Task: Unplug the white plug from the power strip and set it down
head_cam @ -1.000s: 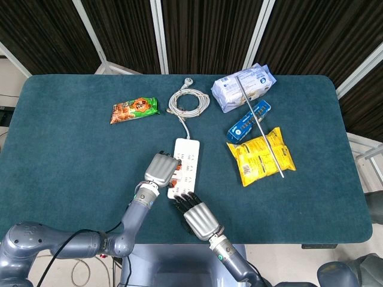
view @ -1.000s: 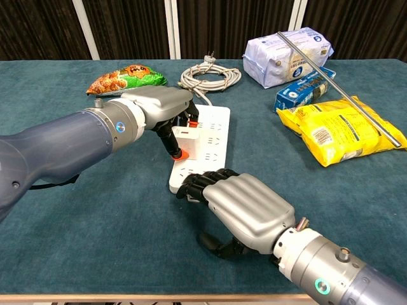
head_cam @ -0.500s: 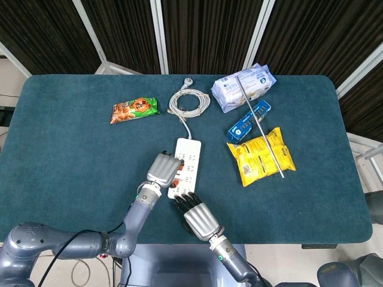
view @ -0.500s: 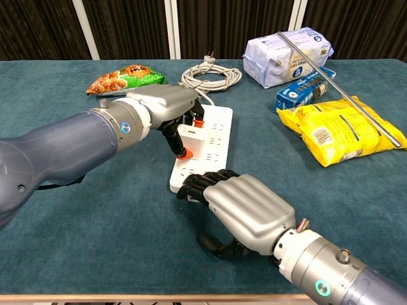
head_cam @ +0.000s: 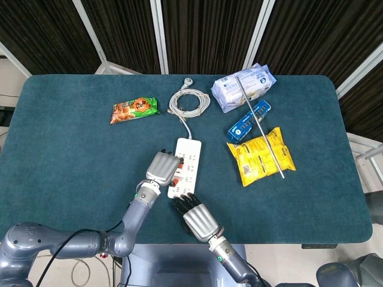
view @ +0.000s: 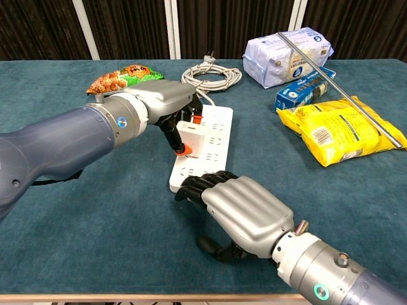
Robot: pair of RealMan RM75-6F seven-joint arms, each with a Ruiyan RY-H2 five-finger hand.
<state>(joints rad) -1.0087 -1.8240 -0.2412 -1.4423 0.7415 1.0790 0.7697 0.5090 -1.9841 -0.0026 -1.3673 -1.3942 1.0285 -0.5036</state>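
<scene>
The white power strip [head_cam: 188, 156] [view: 213, 141] lies lengthwise in the middle of the table. My left hand [head_cam: 163, 168] [view: 159, 105] reaches in from the left and pinches the white plug [view: 190, 132] over the strip's middle. The plug looks tilted and raised a little off the sockets; its pins are hidden. My right hand [head_cam: 195, 216] [view: 241, 208] lies palm down at the strip's near end, fingertips [view: 193, 185] pressing on that end. In the head view the left hand hides part of the plug.
The strip's coiled white cable [head_cam: 189, 101] lies behind it. An orange and green snack bag [head_cam: 134, 109] sits at the back left. To the right are a white pack [head_cam: 242, 87], a blue box [head_cam: 248, 121], a yellow bag [head_cam: 261, 155] and a metal rod [head_cam: 263, 127].
My left hand has drawn the plug upward and slightly to the right, and the plug now stands higher over the strip. The right hand keeps pressing the near end.
</scene>
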